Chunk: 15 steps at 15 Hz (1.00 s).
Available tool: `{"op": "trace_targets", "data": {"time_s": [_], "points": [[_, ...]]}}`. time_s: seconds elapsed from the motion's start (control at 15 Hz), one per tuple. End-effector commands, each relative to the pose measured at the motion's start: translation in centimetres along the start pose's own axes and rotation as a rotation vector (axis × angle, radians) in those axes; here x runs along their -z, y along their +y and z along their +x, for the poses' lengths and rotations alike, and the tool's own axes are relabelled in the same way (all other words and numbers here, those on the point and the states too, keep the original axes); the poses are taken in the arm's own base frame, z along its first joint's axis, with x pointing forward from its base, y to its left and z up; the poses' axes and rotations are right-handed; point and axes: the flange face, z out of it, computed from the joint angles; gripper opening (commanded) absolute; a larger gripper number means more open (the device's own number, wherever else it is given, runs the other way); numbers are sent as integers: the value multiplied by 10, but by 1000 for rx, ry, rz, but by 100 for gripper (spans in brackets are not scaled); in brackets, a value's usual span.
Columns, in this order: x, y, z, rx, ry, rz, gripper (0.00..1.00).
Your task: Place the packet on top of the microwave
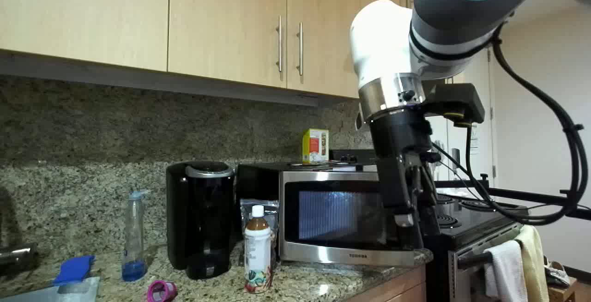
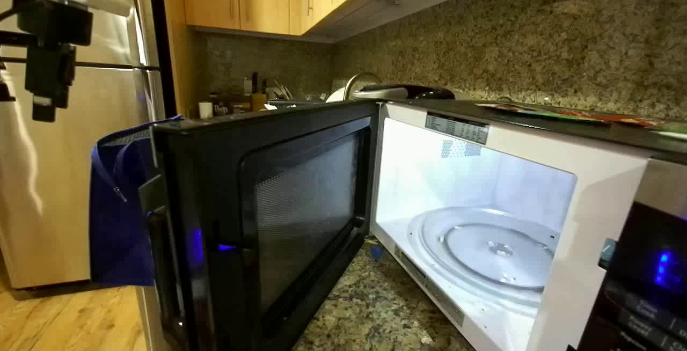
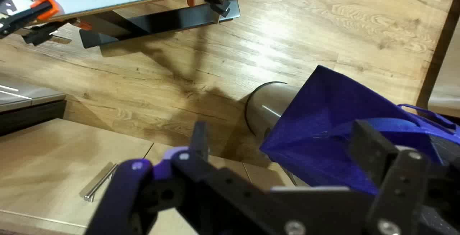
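A soft, dark, shiny pouch that looks like the packet (image 1: 273, 214) stands on the counter against the microwave's dark side, partly hidden behind a white bottle. The microwave (image 1: 286, 186) is steel-framed; its door hangs open over the counter, outer face showing. In an exterior view the microwave (image 2: 601, 179) has a lit white inside with a glass turntable. My gripper (image 1: 419, 239) points down by the door's free edge and also shows at the edge of an exterior view (image 2: 26, 103). In the wrist view my gripper (image 3: 282, 141) is open, with nothing between its fingers.
A black coffee maker (image 1: 208, 228), white bottle (image 1: 258, 251), blue-tinted bottle (image 1: 134, 246) and pink cup (image 1: 161, 291) stand on the counter. A yellow box (image 1: 316, 146) and flat colourful packages (image 2: 558, 114) are at the microwave's top. A blue bag (image 3: 323, 120) hangs below the gripper.
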Motion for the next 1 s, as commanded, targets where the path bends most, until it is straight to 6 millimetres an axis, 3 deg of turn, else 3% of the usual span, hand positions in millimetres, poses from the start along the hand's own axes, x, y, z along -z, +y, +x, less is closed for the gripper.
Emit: {"op": "trace_targets", "data": {"time_s": [0.0,0.4,0.93], "points": [[0,0,0,0,-1,0,100],[10,7,16,-106,133,-42,100],[32,9,53,-135,281,-157,100]]}}
